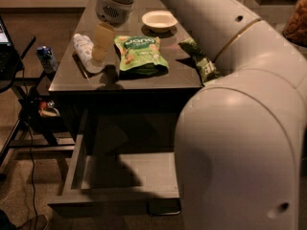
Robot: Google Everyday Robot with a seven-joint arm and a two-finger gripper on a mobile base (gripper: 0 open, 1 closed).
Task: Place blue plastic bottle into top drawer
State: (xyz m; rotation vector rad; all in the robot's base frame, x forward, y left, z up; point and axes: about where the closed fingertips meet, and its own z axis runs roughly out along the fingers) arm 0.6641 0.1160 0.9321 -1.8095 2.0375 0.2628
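1. camera view, tabletop: the blue plastic bottle (82, 46) lies on its side at the left end of the table (144, 80), long axis running far to near. it is not yet lifted.
2. the gripper (100, 51) hangs from the arm (230, 128) over the bottle's right flank, pointing down. i cannot tell whether it is open or closed, or whether it touches the bottle; it appears to have nothing in hold.
3. just right of the gripper lies a green snack bag (139, 54); a second green bag (204, 63) is half hidden by the arm. a white bowl (159, 19) sits behind the snack bag. a small blue can (47, 59) stands off the table to the left, not the target.
4. camera view, below: the top drawer (76, 162) is pulled out, its grey floor in view, with a handle (163, 207) on the front. the arm covers its right part.
5. step in hand, by my judgement: closing in for the grasp.
6. to do it well: centre across the bottle's width, close on the body and not the cap, and keep clear of the snack bag.
7. a round bottle may roll left toward the table edge if nudged, so come straight down.
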